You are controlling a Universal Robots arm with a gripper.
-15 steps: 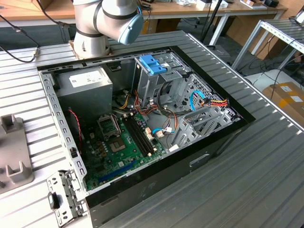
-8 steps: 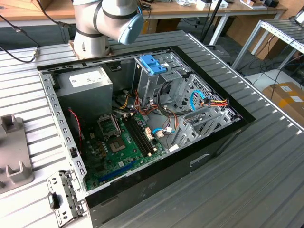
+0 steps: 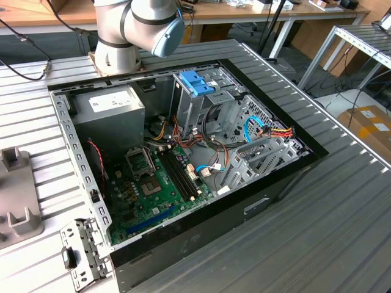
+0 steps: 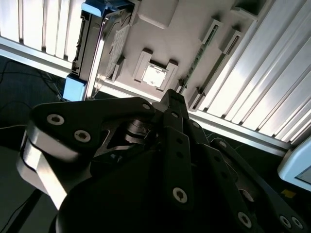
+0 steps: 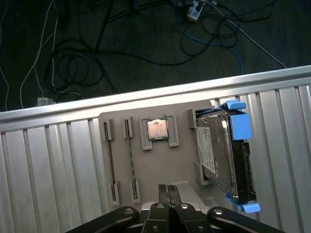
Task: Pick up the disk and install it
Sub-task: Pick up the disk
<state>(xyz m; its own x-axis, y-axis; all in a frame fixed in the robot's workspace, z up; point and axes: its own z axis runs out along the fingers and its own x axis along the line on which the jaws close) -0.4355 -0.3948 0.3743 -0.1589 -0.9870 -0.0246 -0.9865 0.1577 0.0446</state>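
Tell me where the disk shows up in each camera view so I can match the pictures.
First wrist view: the disk stands on edge in the grey holder plate, beside the processor chip.
Second wrist view: the disk stands on edge in that plate, near the chip.
Exterior view: what may be the grey holder plate lies at the exterior view's left edge.
Shared landmark: the chip in its square pocket, in both wrist views.

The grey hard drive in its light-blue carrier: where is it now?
In both wrist views the hard drive sits in the grey holder plate, beside the square processor chip.
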